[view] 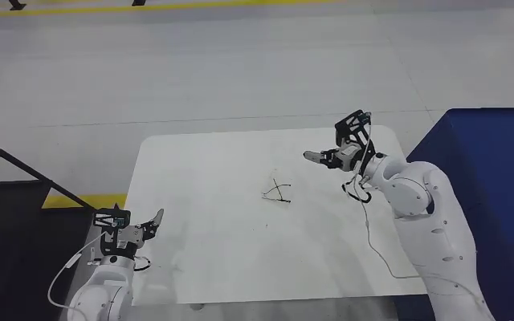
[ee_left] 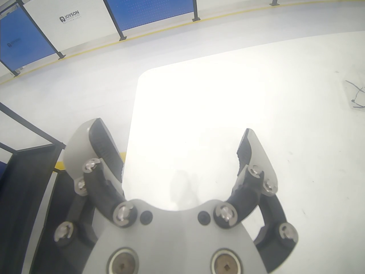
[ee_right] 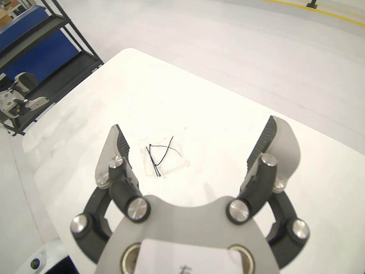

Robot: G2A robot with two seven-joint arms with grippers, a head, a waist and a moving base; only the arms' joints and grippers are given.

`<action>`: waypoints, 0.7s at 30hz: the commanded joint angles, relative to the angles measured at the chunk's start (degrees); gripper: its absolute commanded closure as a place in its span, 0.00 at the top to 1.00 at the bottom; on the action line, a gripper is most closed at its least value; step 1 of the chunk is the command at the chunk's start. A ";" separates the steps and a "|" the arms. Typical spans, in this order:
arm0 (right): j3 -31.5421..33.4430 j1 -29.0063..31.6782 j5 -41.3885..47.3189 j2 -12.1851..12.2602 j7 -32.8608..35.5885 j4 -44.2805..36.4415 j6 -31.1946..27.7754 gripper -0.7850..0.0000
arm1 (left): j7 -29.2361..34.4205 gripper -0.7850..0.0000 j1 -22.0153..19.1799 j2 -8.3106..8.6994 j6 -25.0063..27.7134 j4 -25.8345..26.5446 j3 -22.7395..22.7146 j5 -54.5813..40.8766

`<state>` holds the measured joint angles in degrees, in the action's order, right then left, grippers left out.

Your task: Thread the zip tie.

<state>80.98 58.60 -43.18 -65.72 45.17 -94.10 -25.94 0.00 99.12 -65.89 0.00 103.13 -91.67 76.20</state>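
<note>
the zip ties (view: pixel 276 193) are thin black strips. they lie flat near the middle of the white table (view: pixel 201 257), crossed over each other. i cannot tell how many there are. from the top, the long strips run mostly side to side. they meet at the end nearer the left arm and spread apart toward the right arm. one more strip crosses them and points at the far edge of the table.

in the right wrist view the zip ties (ee_right: pixel 159 155) are with a flat clear plastic piece (ee_right: pixel 174 163). i cannot tell if they lie on it or inside it. it may be a little bag or just a sheet.

the right gripper (view: pixel 315 156) hangs over the far right part of the table, near the zip ties but not touching them. its two fingers are spread wide and hold nothing (ee_right: pixel 194 124).

the left gripper (view: pixel 152 225) is at the near left corner of the table, well apart from the zip ties (ee_left: pixel 355 95). its fingers are spread wide too and hold nothing (ee_left: pixel 172 132).
</note>
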 commanded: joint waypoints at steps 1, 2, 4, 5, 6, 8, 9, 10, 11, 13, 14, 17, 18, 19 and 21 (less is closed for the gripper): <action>-2.49 -7.75 11.35 0.02 13.39 4.83 -2.29 1.00 | 0.00 1.00 0.00 0.00 0.00 0.00 0.00 0.00; -4.99 -12.12 15.10 -0.33 17.88 7.67 -1.66 1.00 | 0.00 1.00 0.00 0.00 0.00 0.00 0.00 0.00; -10.91 -21.15 22.67 -1.43 27.08 16.53 0.44 1.00 | 0.00 1.00 0.00 0.00 0.00 0.00 0.00 0.00; -14.25 -26.06 27.08 -2.30 31.47 21.32 0.97 1.00 | 0.00 1.00 0.00 0.00 0.00 0.00 0.00 0.00; -17.42 -30.35 30.25 -3.22 35.20 27.12 2.19 1.00 | 0.00 1.00 0.00 0.00 0.00 0.00 0.00 0.00; -24.31 -37.85 35.01 -5.59 38.76 36.80 5.58 1.00 | 0.00 1.00 0.00 0.00 0.00 0.00 0.00 0.00; -27.65 -40.58 37.20 -6.85 39.97 40.96 6.80 1.00 | 0.00 1.00 0.00 0.00 0.00 0.00 0.00 0.00; -30.23 -42.93 40.35 -8.13 40.59 44.44 7.42 1.00 | 0.00 1.00 0.00 0.00 0.00 0.00 0.00 0.00; -32.57 -44.76 43.09 -9.29 41.23 47.62 8.04 1.00 | 0.00 1.00 0.00 0.00 0.00 0.00 0.00 0.00; -38.19 -47.42 45.22 -11.26 42.83 52.48 9.65 1.00 | 0.00 1.00 0.00 0.00 0.00 0.00 0.00 0.00; -41.40 -48.12 46.46 -12.01 42.83 54.08 9.64 1.00 | 0.00 1.00 0.00 0.00 0.00 0.00 0.00 0.00; -41.40 -48.12 46.46 -12.01 42.83 54.08 9.64 1.00 | 0.00 1.00 0.00 0.00 0.00 0.00 0.00 0.00; -41.40 -48.12 46.46 -12.01 42.83 54.08 9.64 1.00 | 0.00 1.00 0.00 0.00 0.00 0.00 0.00 0.00; -41.40 -48.12 46.46 -12.01 42.83 54.08 9.64 1.00 | 0.00 1.00 0.00 0.00 0.00 0.00 0.00 0.00; -41.40 -48.12 46.46 -12.01 42.83 54.08 9.64 1.00 | 0.00 1.00 0.00 0.00 0.00 0.00 0.00 0.00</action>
<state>39.64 10.48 3.27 -77.73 88.00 -40.03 -16.30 0.00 99.12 -65.89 0.00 103.13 -91.67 76.20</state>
